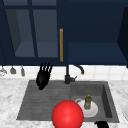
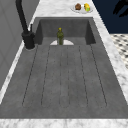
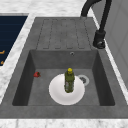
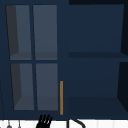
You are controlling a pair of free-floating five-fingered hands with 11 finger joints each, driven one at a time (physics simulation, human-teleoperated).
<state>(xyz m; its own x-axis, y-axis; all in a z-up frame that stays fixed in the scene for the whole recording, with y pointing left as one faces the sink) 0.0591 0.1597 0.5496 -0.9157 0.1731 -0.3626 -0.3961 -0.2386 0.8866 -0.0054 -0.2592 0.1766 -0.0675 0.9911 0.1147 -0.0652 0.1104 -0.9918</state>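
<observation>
The left hand [image 1: 43,76] is hovering with fingers straight, holding nothing, at ten o'clock from the green bottle [image 1: 87,101] standing on the white plate [image 1: 93,111]; the right hand's [image 1: 102,124] grip I cannot tell.

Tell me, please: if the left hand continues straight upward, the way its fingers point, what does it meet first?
Probably the bottom edge of the wall cabinet, near its glass door. The left hand points fingers up just beneath it, though depth is unclear.

My left hand [image 1: 43,76] hangs over the draining board [image 1: 42,100], left of the tap [image 1: 68,75]. My right hand [image 1: 102,124] is at the sink's [image 1: 106,100] front edge. In the basin, a bottle [image 3: 69,80] stands on a plate [image 3: 57,93]. Cabinet [image 4: 35,57] above.
</observation>
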